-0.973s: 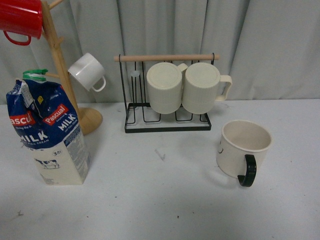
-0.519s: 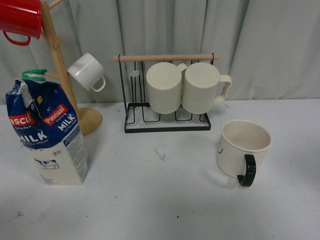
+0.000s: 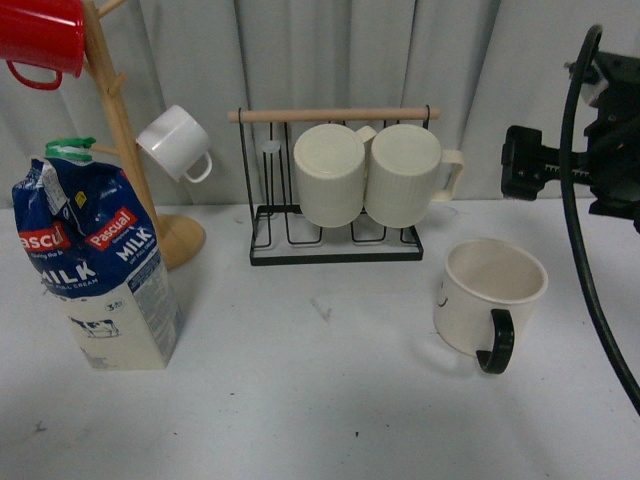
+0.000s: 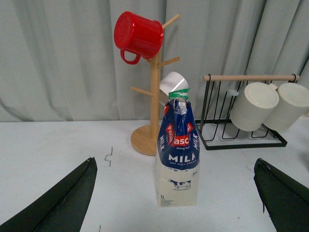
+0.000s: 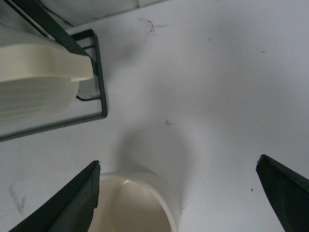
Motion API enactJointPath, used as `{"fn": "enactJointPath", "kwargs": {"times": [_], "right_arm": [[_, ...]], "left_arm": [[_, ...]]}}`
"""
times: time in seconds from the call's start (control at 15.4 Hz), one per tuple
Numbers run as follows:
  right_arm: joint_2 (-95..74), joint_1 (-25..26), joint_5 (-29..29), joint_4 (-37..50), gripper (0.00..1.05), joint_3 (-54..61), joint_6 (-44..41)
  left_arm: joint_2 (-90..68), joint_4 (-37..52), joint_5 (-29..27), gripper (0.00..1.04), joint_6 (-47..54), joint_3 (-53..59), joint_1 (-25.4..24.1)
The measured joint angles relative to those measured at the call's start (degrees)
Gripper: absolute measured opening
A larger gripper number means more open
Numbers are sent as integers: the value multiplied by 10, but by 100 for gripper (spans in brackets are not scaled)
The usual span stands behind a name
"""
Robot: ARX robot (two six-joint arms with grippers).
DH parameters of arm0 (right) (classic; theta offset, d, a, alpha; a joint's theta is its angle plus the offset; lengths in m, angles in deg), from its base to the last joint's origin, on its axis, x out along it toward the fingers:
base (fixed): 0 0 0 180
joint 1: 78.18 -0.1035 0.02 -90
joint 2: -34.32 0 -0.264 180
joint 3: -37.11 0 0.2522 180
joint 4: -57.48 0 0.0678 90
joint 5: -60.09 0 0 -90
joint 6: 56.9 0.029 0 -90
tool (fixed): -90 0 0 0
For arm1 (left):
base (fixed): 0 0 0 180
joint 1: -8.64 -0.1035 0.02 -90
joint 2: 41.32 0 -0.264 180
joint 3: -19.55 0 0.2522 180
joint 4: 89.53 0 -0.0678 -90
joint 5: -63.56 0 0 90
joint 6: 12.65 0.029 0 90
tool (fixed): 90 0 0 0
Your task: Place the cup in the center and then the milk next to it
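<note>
Cup [image 3: 488, 295] upright on table [image 3: 330, 400], right side | milk [image 3: 95, 265] upright, left side | right gripper [image 5: 178, 162] spread wide above cup, not touching | left gripper [image 4: 175, 161] spread wide, facing milk

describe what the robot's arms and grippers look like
Both are black. The left gripper and right gripper have flat, wedge-shaped fingers tapering to points. The right arm is blocky black hardware with a thick black cable looping beside it. Small white markings show on the right gripper.

Front and left wrist cameras both face the milk [image 4: 177, 159] and rack [image 4: 248, 77] from afar; right wrist looks closely down on the cup [image 5: 161, 195]
</note>
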State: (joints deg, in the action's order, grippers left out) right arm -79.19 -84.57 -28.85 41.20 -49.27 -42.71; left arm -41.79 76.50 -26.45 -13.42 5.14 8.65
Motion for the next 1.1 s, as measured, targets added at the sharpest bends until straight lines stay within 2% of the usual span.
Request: {"fn": "enactJointPath", "kwargs": {"times": [0.13, 0.45, 0.91, 1.04, 1.1], "right_arm": [[-16, 0, -13, -33, 98, -11, 3], [-20, -7, -37, -32, 98, 27, 14], [-53, -11, -37, -28, 97, 32, 39], [-53, -11, -31, -24, 80, 32, 40], [-53, -11, -30, -23, 77, 32, 40]], "left_arm": [[0, 0, 0, 98, 0, 0, 0], [0, 0, 0, 98, 0, 0, 0], [0, 0, 0, 98, 0, 0, 0], [0, 0, 0, 98, 0, 0, 0], [0, 0, 0, 98, 0, 0, 0]]}}
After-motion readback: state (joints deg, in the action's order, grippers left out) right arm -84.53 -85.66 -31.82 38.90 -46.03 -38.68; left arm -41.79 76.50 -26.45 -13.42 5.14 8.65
